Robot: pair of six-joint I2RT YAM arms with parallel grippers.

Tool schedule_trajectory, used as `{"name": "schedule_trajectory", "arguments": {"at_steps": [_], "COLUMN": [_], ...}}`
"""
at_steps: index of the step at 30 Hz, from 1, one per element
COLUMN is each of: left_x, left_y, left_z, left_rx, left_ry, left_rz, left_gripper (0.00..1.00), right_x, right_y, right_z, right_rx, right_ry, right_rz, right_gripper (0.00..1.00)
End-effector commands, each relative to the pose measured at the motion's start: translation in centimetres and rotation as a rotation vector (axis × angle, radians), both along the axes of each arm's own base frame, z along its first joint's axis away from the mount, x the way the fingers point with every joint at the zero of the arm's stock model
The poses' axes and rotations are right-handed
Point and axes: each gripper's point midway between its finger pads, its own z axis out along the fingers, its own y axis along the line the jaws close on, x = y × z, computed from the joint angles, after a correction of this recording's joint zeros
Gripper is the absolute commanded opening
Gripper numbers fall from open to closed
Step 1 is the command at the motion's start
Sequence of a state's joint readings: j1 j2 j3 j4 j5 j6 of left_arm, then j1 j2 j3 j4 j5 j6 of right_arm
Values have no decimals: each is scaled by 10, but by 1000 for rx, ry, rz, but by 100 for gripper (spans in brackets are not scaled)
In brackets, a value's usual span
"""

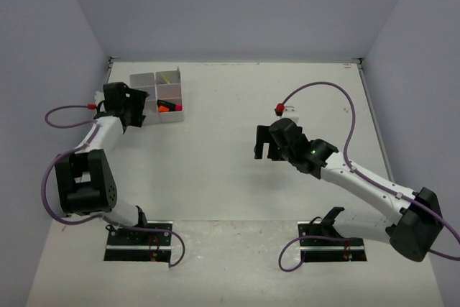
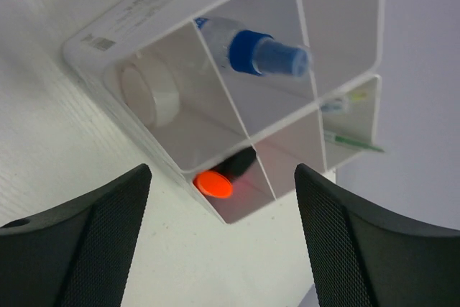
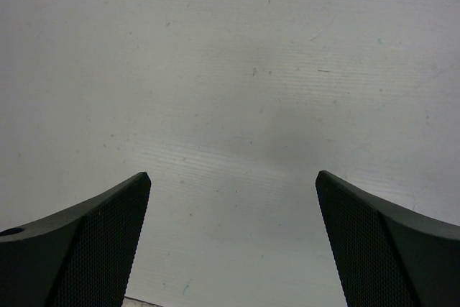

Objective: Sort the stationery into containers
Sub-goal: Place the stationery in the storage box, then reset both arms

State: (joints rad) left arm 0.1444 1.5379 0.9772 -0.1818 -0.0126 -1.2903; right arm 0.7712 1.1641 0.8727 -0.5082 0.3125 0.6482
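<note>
The white divided tray [image 1: 167, 75] stands at the table's far left. In the left wrist view the tray [image 2: 126, 30] holds a blue-capped tube [image 2: 251, 52], a white tape ring [image 2: 149, 95], an orange-ended black highlighter [image 2: 215, 182] and thin pens [image 2: 352, 141], each in its own compartment. My left gripper [image 1: 138, 108] hovers at the tray's left end, open, its fingers [image 2: 79, 242] wide apart with nothing between them. My right gripper [image 1: 263, 145] hangs open over bare table right of centre, holding nothing [image 3: 233, 177]. Orange and pink highlighter ends [image 1: 169, 108] show in the tray's near compartments.
Grey walls close in the table on three sides, and the tray stands near the left wall. Purple cables [image 1: 316, 91] loop off both arms. Two black mounting brackets [image 1: 140, 239] sit at the near edge.
</note>
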Motion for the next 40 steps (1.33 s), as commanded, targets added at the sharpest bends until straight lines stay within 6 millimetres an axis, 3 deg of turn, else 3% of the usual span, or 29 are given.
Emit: {"name": "schedule_trajectory", "arguments": {"at_steps": [1,3,4,6,11,15,17,21,26,40], "left_x": [-11,-32,-48,-77,-148,-177,-188,-192,-189,-197], "left_y": [-8,-11,-10,-11,-4,-8,0,-16,-24,-25], "left_z": [83,106,133,146,147,143,151,167,161,165], "left_rx": [47,142,219,385,724,891,944,1021,1037,1040], "left_ry": [-219,-272,-341,-351,-321,-286,-299,-419,-485,-517], "left_rz": [-82,-141,-148,-171,-312,-482,-436,-495,-515,-500], "left_gripper": [91,100,100,100,100,100,100,100,100,100], "right_x": [9,7,8,6,-9,-23,-30,-45,-57,-50], "right_y": [-2,-10,-17,-33,-86,-123,-136,-148,-152,-160], "right_z": [42,64,73,91,144,168,172,169,162,146], "right_rx": [42,60,53,30,27,38,41,69,112,56], "right_ry": [-108,-179,-213,-286,-484,-593,-630,-625,-631,-612], "right_rz": [2,6,-9,-25,-136,-238,-254,-262,-245,-308], "right_gripper": [99,99,99,99,99,99,99,99,99,99]}}
